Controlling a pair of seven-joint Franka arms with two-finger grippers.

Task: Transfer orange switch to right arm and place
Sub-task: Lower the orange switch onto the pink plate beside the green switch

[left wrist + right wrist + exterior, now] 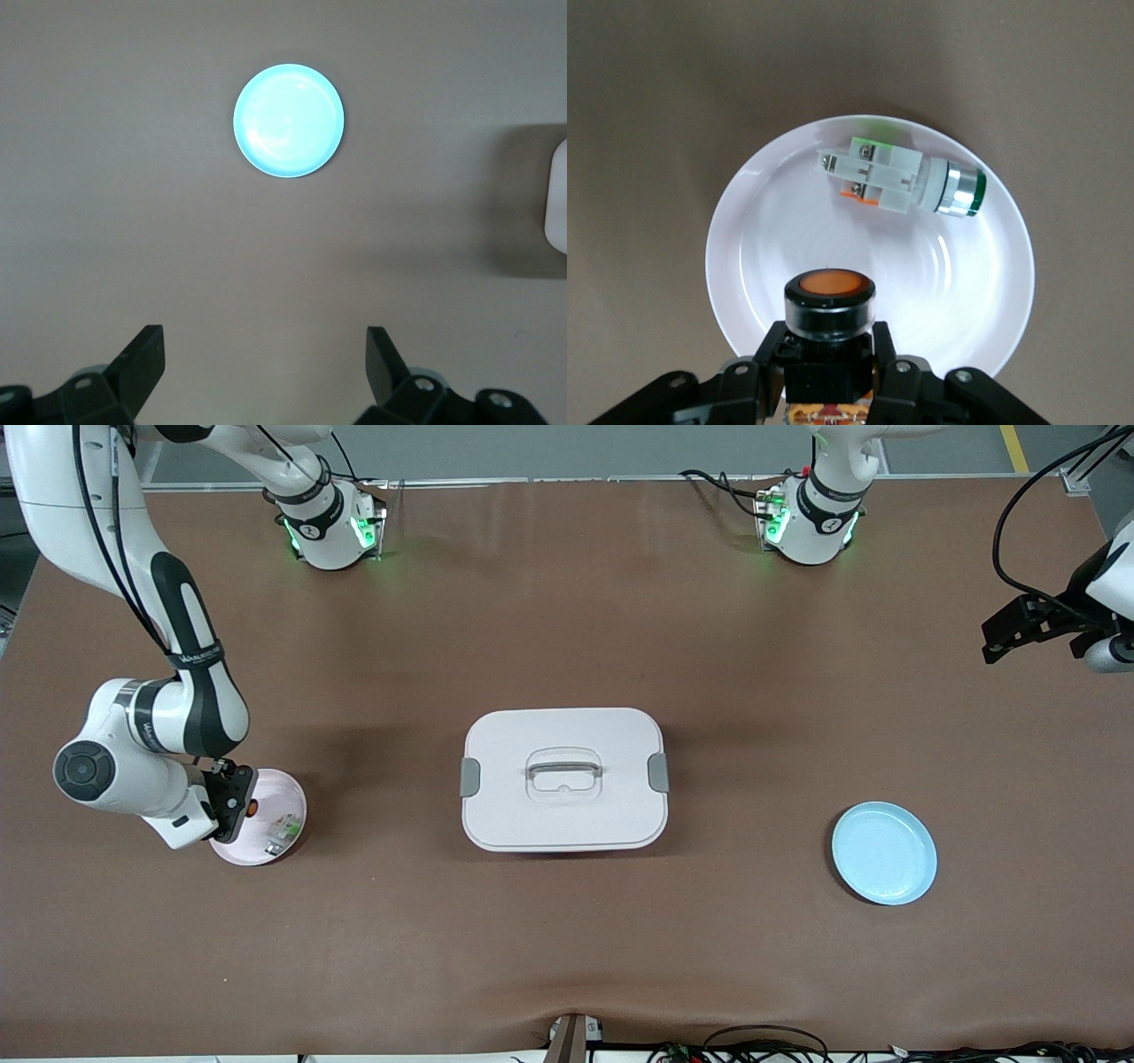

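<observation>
The orange switch (829, 301), a small black cylinder with a round orange button end, sits between the fingers of my right gripper (829, 359), which is shut on it. Both hang low over the pale pink plate (744, 266) at the right arm's end of the table. In the front view the orange switch (252, 808) shows as an orange dot at the tip of the right gripper (237, 802), above the plate (257, 855). My left gripper (999, 638) waits open and empty, high over the left arm's end of the table, its own view showing the left gripper (263, 345) above bare table.
A small white-and-green part (899, 177) lies in the pink plate, also visible as the white-and-green part (283, 831). A white lidded box (564, 779) with a handle stands mid-table. A light blue plate (884, 853) sits toward the left arm's end, seen too as the blue plate (289, 121).
</observation>
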